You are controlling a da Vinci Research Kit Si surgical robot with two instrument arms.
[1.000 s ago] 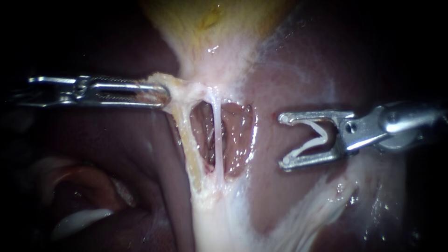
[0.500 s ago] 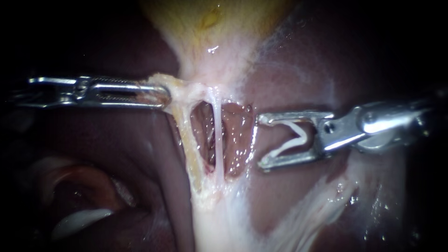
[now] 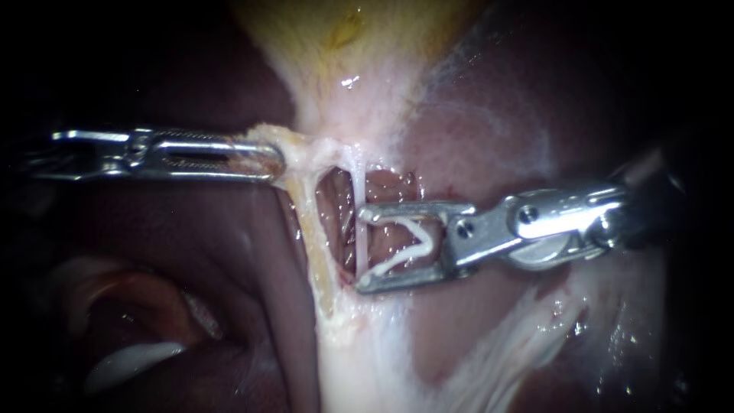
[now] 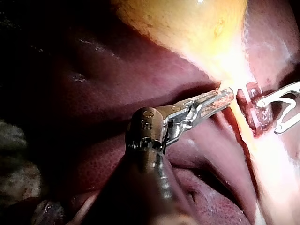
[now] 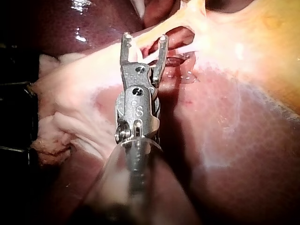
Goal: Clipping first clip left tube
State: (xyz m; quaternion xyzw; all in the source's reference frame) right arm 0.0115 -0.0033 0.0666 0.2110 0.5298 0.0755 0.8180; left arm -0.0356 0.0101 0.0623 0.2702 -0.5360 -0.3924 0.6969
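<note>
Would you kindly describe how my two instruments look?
Both are shiny silver metal on dark shafts. The left instrument has long, narrow, slotted jaws with fine teeth. The right instrument has a squared fork of two thin jaws and round pivot pins.

The left instrument [image 3: 272,160] and right instrument [image 3: 363,247] are bright polished metal; the clip [image 3: 397,258] seems matt plastic; liver [image 3: 489,115] smooth, wet-glossy; pale tissue [image 3: 306,151] fibrous

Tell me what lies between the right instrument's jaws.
A white clip, open, seated against both jaws; red tissue behind it. A thin tube crosses the jaw tips; whether it lies inside the clip is hidden.
</note>
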